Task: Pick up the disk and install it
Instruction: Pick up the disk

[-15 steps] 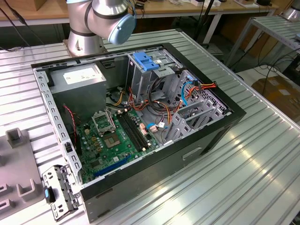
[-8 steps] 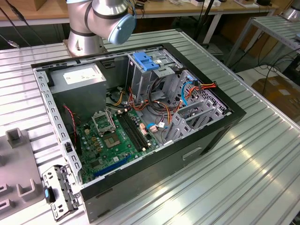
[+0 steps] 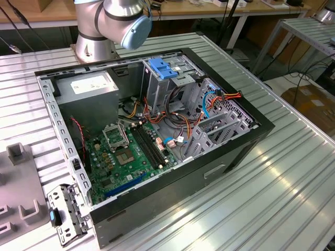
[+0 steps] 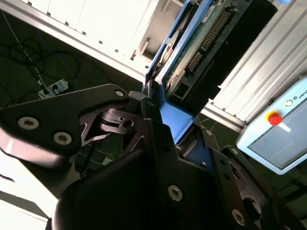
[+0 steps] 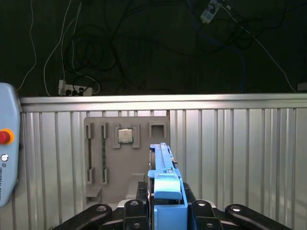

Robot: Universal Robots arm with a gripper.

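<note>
The case (image 3: 183,191) lies mid-bench (image 3: 285,201), a tray (image 3: 21,212) at the exterior view's left edge; the gripper (image 5: 166,197) clamps the disk (image 5: 163,163).

Blue-framed disk (image 5: 165,179) (image 4: 192,52), edge-on between the black fingers (image 5: 142,191), green circuit board on 1 face.

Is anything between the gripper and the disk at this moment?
No. In both wrist views the gripper is shut on the disk, clamping its blue carrier from both sides. Nothing visible lies between them.

Silver-grey arm (image 3: 99,23) with pale blue joint cap (image 3: 137,29); matte black end effector (image 5: 165,201) linkage, fastened by silver screws (image 4: 174,192).
</note>
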